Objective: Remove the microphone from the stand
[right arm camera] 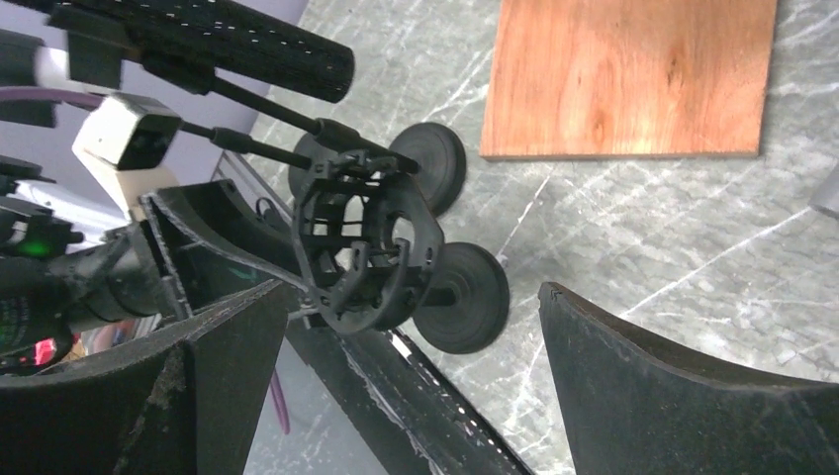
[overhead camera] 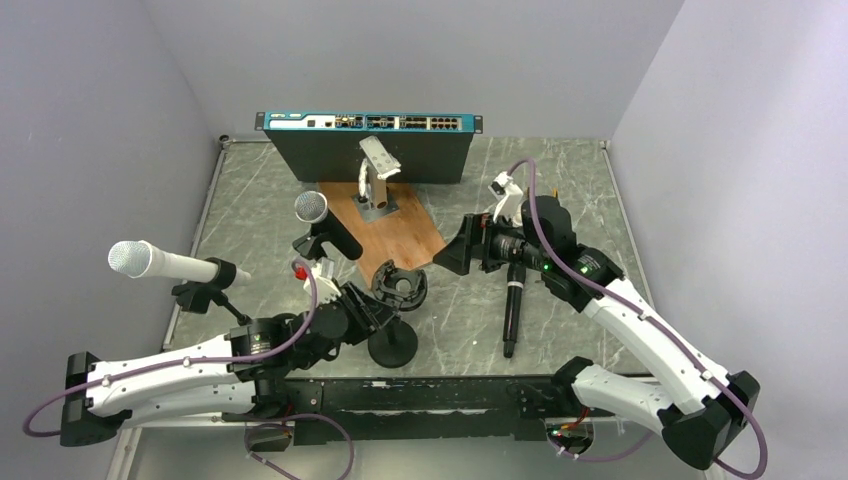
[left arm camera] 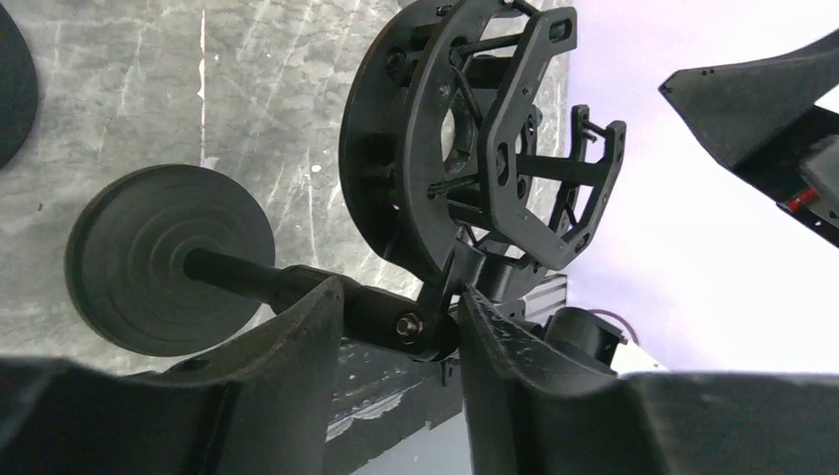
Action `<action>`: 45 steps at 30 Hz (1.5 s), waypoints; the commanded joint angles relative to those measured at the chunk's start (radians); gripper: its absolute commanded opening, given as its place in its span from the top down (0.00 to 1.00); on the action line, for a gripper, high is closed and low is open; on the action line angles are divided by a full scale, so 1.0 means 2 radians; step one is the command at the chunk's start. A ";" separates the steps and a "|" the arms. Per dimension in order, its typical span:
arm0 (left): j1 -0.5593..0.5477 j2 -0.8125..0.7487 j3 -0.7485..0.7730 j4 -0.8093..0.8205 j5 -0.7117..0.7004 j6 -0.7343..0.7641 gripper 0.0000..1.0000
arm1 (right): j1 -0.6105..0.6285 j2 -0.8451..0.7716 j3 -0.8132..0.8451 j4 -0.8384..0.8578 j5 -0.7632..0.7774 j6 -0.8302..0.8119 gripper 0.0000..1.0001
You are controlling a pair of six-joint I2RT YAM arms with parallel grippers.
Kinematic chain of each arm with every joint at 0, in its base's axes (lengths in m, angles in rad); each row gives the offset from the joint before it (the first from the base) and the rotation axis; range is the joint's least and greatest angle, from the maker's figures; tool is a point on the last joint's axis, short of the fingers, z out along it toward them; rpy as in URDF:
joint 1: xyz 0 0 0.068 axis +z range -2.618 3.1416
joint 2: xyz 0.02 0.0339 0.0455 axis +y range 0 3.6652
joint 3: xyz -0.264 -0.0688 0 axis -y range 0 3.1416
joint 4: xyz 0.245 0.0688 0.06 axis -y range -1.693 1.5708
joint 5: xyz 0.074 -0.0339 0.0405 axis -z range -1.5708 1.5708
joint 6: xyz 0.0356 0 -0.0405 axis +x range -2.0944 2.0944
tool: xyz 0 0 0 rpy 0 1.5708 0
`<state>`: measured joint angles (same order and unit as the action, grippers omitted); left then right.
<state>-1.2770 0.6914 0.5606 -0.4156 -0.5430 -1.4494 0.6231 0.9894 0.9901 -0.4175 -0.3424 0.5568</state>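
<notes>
Print on the blue network switch [overhead camera: 368,122] is too small to read. The left hand [left arm camera: 401,289] opens around the stand [overhead camera: 392,345] below its shock mount [overhead camera: 400,285]. The black microphone [overhead camera: 512,312] lies flat on the bench [overhead camera: 600,200], near the spread right hand [right arm camera: 414,289].

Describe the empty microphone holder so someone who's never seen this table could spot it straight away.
Find the wooden board in the middle of the table. Just off its near corner stands a black stand on a round base, its stem flanked by the left gripper. On top is the holder: an open black ring cage with no microphone, unlike the two stands to its left.
</notes>
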 commanded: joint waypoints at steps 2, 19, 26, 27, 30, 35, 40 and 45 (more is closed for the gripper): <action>-0.007 0.008 0.001 -0.071 0.057 0.049 0.34 | -0.001 0.015 -0.031 0.009 -0.029 -0.010 0.00; -0.007 -0.020 0.105 -0.030 0.079 0.270 0.01 | 0.017 0.005 -0.090 0.094 -0.083 0.078 0.00; -0.006 -0.047 0.131 0.012 0.129 0.363 0.01 | 0.060 -0.038 -0.137 0.092 0.013 -0.041 0.00; -0.006 -0.047 0.138 0.012 0.136 0.374 0.01 | 0.082 -0.050 -0.154 0.118 0.032 -0.047 0.00; -0.007 -0.042 0.164 0.006 0.154 0.406 0.01 | 0.182 -0.076 -0.227 0.244 0.128 -0.064 0.00; -0.007 -0.028 0.199 -0.017 0.161 0.436 0.01 | 0.321 -0.010 -0.274 0.401 0.316 -0.134 0.01; -0.007 -0.023 0.257 -0.079 0.144 0.466 0.01 | 0.377 0.081 -0.276 0.503 0.409 -0.189 0.03; -0.007 -0.031 0.272 -0.085 0.139 0.481 0.01 | 0.398 0.169 -0.270 0.597 0.476 -0.230 0.08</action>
<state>-1.2846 0.6369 1.0576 -0.5529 -0.2520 -0.5472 1.3949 1.2446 0.4313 0.5110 0.4198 0.2047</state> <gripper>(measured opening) 0.994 0.937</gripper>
